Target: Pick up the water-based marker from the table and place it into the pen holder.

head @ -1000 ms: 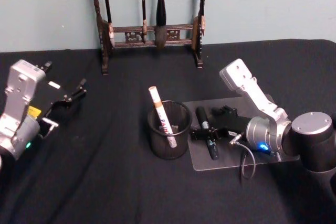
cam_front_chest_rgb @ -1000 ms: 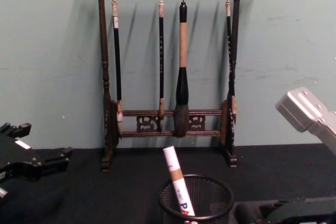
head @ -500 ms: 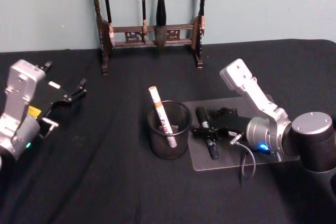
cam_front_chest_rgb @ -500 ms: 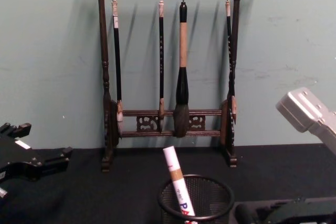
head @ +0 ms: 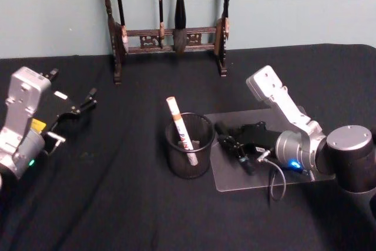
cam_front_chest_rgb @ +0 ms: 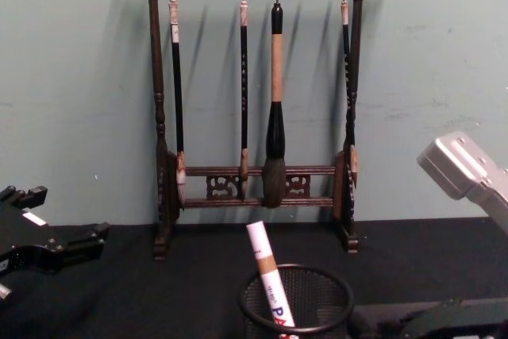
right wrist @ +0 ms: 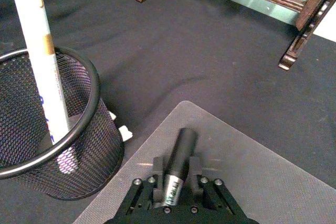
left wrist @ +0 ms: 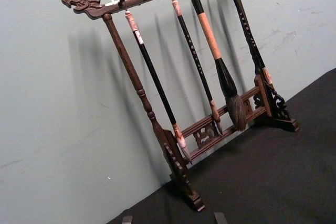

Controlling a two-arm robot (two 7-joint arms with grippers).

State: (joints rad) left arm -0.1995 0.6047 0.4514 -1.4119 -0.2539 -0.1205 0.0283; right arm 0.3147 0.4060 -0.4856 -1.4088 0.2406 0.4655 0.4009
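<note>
Head view: the right gripper (head: 235,145) pinches the black water-based marker (head: 223,130) between its fingers. It holds the marker tilted over the clear mat (head: 258,177), just right of the pen holder (head: 176,163) near the middle of the table (head: 117,204). A white paint pen (head: 176,119) leans inside the holder. The left gripper (head: 75,116) hangs near the table's left edge, fingers spread. A brush rack (head: 170,32) stands at the far edge.

Pen holder (head: 188,161): blk wire mesh, smooth rim; mat (head: 258,178) translucent plastic (matt); rack (cam_front_chest_rgb: 156,101) dk wood.
</note>
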